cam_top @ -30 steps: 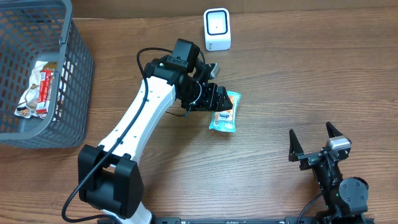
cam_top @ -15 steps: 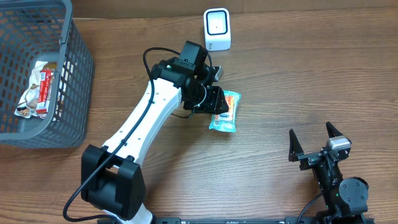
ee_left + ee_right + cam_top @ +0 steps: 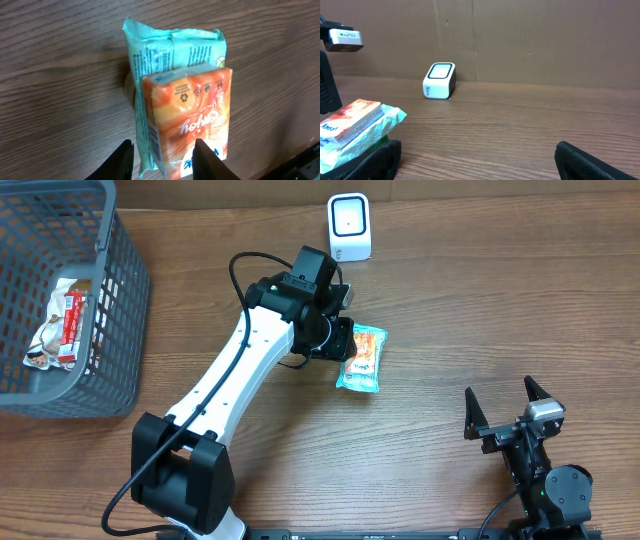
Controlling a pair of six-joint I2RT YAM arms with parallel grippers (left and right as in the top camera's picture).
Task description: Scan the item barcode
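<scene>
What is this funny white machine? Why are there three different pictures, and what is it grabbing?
It is a robot with two arms. Each arm ends in a gripper, a pincer hand with two fingers. One picture looks straight down from above the brown wooden table. The other two come from little cameras on the wrists, so you see what each hand sees.

On the table stands a small white box-shaped scanner. There is also a grey plastic basket with crumpled snack wrappers inside.

The left gripper is above an orange and teal packet that lies flat on the table. Both fingers are higher than it. The gripper is not squeezing the packet. The right gripper stands wide open and holds nothing.
</scene>
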